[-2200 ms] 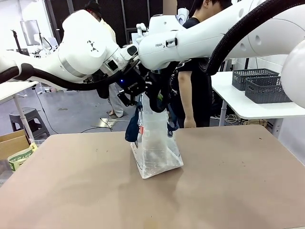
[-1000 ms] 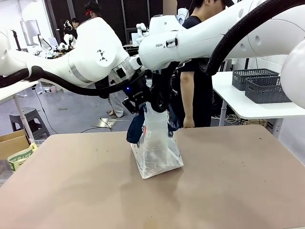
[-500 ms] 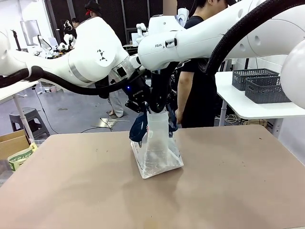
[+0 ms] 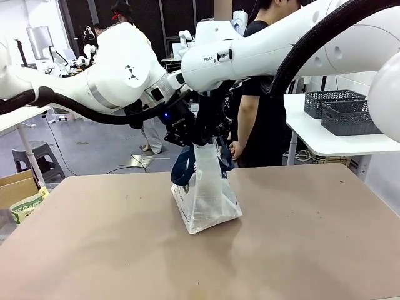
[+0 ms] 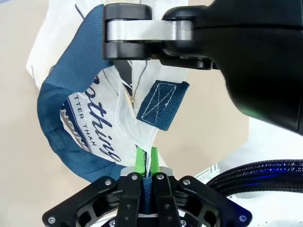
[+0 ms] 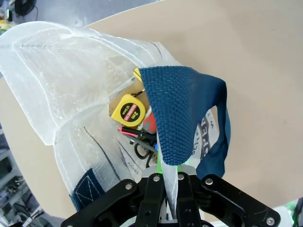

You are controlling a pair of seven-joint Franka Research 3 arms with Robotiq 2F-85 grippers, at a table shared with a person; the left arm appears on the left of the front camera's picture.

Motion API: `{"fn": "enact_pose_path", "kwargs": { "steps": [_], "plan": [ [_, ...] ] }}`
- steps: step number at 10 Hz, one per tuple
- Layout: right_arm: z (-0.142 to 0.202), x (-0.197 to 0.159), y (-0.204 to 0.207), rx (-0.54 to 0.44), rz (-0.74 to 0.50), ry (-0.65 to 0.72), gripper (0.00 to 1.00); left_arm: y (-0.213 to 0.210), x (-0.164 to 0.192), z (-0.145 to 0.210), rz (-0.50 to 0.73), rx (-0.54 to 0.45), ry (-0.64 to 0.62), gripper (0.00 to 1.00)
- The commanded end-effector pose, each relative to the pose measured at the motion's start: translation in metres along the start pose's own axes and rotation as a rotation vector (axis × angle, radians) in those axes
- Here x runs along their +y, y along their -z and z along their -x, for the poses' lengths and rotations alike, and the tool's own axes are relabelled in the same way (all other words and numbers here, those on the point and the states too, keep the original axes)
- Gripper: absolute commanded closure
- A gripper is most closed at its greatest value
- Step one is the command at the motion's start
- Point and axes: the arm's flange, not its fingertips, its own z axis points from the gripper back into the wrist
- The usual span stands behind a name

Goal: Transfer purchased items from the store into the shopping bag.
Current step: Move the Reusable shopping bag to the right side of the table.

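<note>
The shopping bag [image 4: 207, 199], clear plastic with navy strap handles, stands upright at the middle of the table. My left gripper [image 4: 185, 132] is shut on its rim beside a navy strap [image 5: 64, 120], green pads [image 5: 140, 160] pinching the plastic. My right gripper [image 4: 210, 132] is shut on the opposite rim, where a navy strap [image 6: 182, 109] drapes over the fingers. Between the two grips the bag's mouth is held up. Purchased items lie inside the shopping bag [image 6: 71, 85]: a yellow tape measure [image 6: 128, 111], a brown flat piece [image 6: 124, 91] and slim dark and red sticks [image 6: 141, 134].
A person [image 4: 253, 119] stands at the far side just behind the bag. Two dark grey mesh baskets [image 4: 340, 109] sit on a white side table at the right. A cardboard box [image 4: 19, 190] is off the table's left edge. Bare tabletop [image 4: 300, 237] surrounds the bag.
My left gripper has closed on the bag's rim. The bag's top now sits slightly lower. The right gripper kept its grip.
</note>
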Motion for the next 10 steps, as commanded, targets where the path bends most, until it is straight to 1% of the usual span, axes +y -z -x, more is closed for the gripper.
{"fn": "enact_pose_path", "kwargs": {
  "steps": [1,2,4,5,6,7,10],
  "plan": [
    [0.0,-0.006,-0.003,0.006,-0.047,0.014,1.0,-0.011,0.01,0.01,0.018,-0.031,-0.028,1.0],
    [0.0,-0.01,-0.003,0.001,-0.079,-0.005,1.0,-0.012,0.013,0.012,0.014,-0.042,-0.039,1.0],
    [0.0,-0.013,0.0,-0.001,-0.097,-0.008,1.0,-0.01,0.01,0.011,-0.054,-0.043,-0.003,1.0],
    [0.001,-0.013,0.0,-0.001,-0.103,-0.015,1.0,-0.006,0.01,0.003,-0.003,-0.015,-0.02,1.0],
    [0.001,-0.014,-0.001,0.001,-0.122,-0.031,1.0,-0.006,0.01,0.003,-0.003,-0.015,-0.02,1.0],
    [0.003,-0.015,-0.003,-0.017,-0.144,-0.052,0.81,-0.006,0.01,0.003,-0.003,-0.015,-0.02,1.0],
    [-0.003,-0.028,-0.02,-0.057,-0.158,-0.029,0.23,-0.006,0.01,0.003,-0.003,-0.015,-0.02,1.0]
  ]
}}
